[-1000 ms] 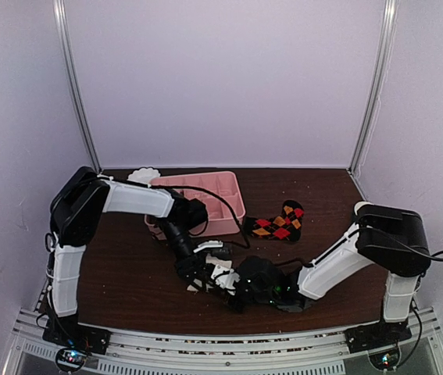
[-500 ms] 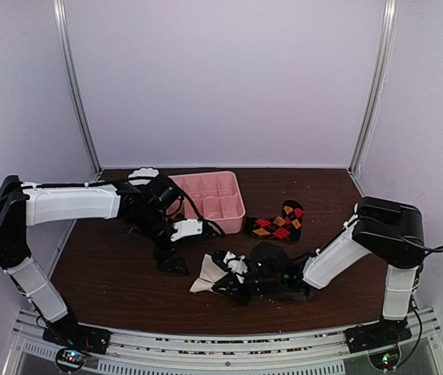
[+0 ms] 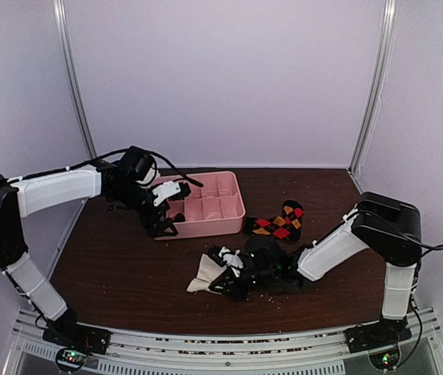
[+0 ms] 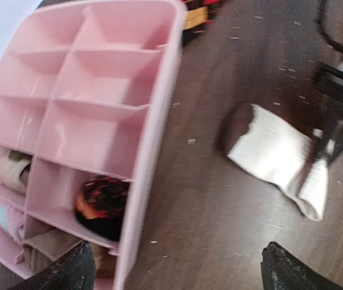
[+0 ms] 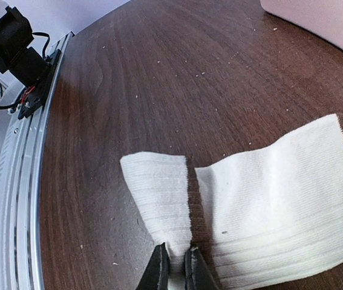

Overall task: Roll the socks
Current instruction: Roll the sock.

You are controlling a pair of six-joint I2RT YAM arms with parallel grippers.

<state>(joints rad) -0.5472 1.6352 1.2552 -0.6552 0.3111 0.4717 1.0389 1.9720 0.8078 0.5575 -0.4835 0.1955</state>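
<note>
Cream-white ribbed fabric with a brown toe makes up the loose sock (image 3: 203, 273), which lies flat on the dark wood counter (image 3: 112, 266). It is out in front of the pink compartment tray (image 3: 213, 226), on the arm-base side of the tray's right half and apart from it. The right gripper (image 3: 221, 273) is low on the counter at the end of this sock farther from the tray's left end. In the right wrist view its fingers (image 5: 159, 267) are drawn together, pinching the sock's ribbed edge, and a brown strip runs up across the white cloth from between them.

A black argyle sock (image 3: 277, 223) with red, orange and yellow diamonds lies unrolled just beside the tray's right end wall. Whether it touches that wall is not clear.

The left gripper (image 3: 170, 209) hangs above the tray's left end with its jaws spread wide and nothing between them. Its wrist camera looks down into the tray. A rolled argyle sock (image 4: 101, 205) fills one compartment against the tray's front wall. A beige bundle (image 4: 44, 251) sits in the compartment next to it toward the left end. A cream roll (image 4: 14, 170) is in the row behind.
</note>
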